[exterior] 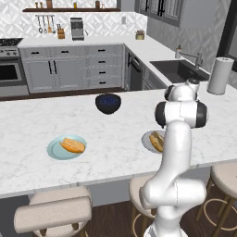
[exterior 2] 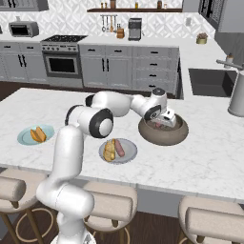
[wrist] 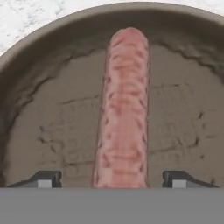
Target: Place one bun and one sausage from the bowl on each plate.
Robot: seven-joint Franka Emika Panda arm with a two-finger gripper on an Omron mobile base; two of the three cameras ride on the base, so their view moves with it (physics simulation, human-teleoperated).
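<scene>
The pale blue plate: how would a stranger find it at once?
On the marble counter, two plates lie near the front edge. The pale blue plate holds only a bun, while the grey plate also holds a sausage.

Even, bright rendered light; soft faint shadows (no glare); hand view slightly blurred.

Home kitchen, grey cabinets [exterior: 60,69], oven [exterior 2: 61,64], sink [exterior 2: 209,81], marble island counter [exterior: 115,152], bar stools [exterior: 53,215]

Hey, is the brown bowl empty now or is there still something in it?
Not empty. One sausage lies on the floor of the bowl, between the open gripper fingertips. No bun shows in the part seen.
</scene>
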